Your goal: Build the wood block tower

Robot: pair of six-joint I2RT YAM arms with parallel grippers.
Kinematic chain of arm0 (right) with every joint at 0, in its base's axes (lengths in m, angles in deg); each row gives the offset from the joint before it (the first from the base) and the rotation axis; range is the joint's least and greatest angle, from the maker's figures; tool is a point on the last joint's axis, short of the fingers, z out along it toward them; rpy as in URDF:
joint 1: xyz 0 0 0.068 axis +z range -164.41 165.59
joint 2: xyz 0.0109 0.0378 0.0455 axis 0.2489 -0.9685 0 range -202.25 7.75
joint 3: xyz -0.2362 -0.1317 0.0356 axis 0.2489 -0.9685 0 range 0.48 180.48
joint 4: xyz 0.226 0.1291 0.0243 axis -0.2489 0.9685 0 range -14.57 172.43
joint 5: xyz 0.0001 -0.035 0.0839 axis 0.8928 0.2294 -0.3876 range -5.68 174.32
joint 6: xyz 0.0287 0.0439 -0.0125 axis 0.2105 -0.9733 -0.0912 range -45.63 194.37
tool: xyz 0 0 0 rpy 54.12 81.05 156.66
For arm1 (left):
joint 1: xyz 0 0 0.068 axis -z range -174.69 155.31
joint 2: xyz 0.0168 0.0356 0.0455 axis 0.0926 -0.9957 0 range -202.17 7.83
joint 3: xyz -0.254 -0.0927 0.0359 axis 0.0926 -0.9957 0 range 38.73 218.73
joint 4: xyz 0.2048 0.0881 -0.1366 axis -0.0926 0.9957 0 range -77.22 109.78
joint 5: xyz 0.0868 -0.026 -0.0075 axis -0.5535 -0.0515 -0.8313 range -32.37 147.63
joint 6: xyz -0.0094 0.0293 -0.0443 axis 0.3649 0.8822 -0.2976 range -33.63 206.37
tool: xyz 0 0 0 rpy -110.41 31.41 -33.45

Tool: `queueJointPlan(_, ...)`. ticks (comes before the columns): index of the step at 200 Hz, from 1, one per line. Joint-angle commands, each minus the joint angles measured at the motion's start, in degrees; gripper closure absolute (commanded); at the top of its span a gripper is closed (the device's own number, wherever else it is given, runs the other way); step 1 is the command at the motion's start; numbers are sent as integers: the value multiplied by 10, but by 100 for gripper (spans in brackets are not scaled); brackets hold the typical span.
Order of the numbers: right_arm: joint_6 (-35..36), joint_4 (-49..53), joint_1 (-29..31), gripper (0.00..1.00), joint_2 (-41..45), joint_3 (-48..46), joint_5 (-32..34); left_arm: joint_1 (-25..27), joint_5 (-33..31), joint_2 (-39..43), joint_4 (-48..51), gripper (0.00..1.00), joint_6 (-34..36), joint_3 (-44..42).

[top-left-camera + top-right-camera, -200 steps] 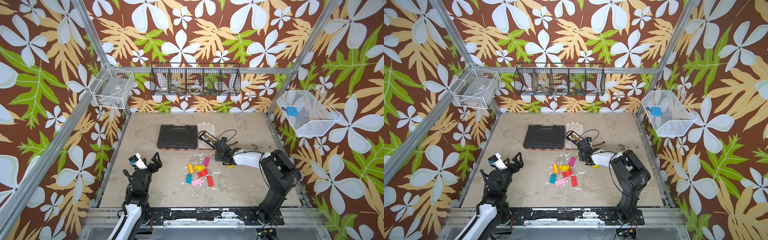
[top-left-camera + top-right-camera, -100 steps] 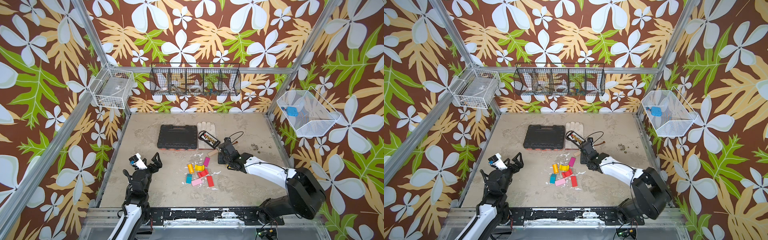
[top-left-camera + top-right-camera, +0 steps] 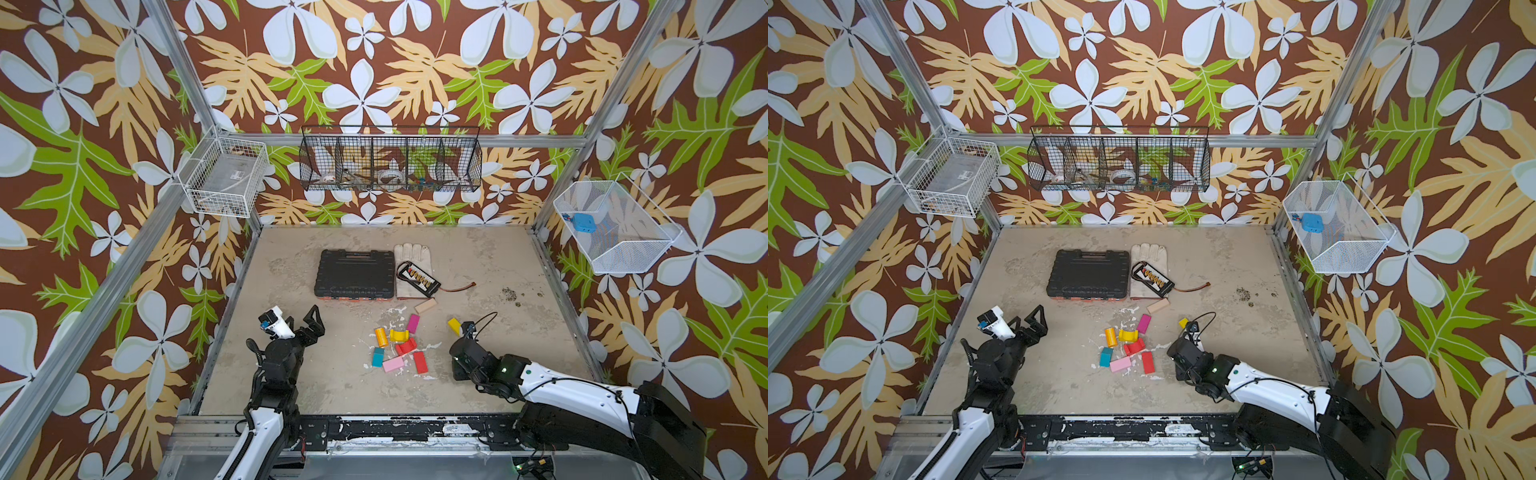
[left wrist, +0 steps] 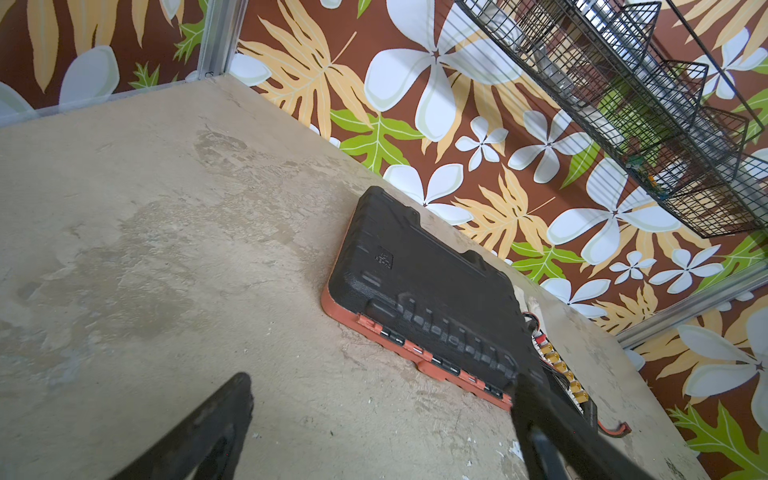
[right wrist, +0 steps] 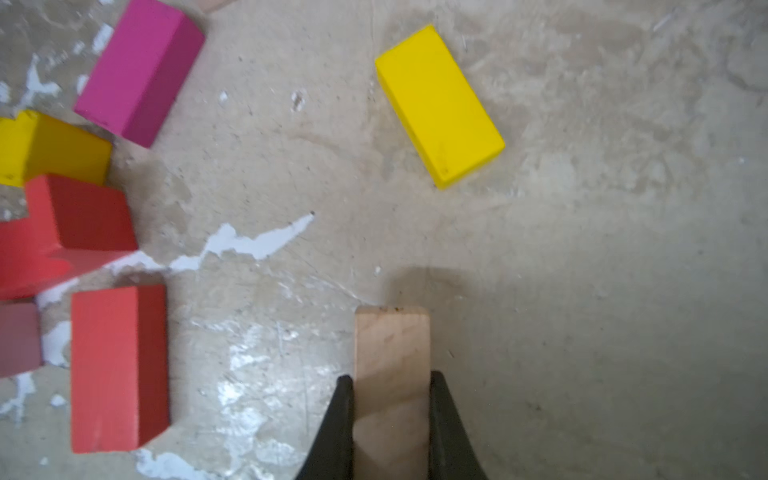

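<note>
The wood blocks lie loose and flat mid-table: an orange cylinder, yellow arch, magenta brick, red arch, red brick, pink brick, teal block, yellow brick and a tan block. No tower shows in any view. My right gripper is shut on another tan block, just right of the red brick; in both top views its wrist hides that block. My left gripper stands open and empty at the front left.
A big black case lies behind the blocks, with a pale glove and a wired charger board beside it. Wire baskets hang on the left, back and right walls. Metal frame rails edge the table.
My right arm has swung from beside the glove at the back to the front, right of the block pile, its jaws narrowing on the tan block. The left arm has not moved.
</note>
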Motion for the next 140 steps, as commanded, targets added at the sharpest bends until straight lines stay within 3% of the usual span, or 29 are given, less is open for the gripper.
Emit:
queueJointPlan(1, -25, -18, 0, 87, 8, -11, -4, 0, 3, -1, -19, 2, 3, 1)
queueJointPlan(115, -41, 8, 0, 87, -33, 16, 22, 0, 2, -5, -20, 2, 3, 2)
queueJointPlan(140, -43, 5, 0, 80, -35, 13, 23, 0, 2, -5, -20, 2, 3, 2)
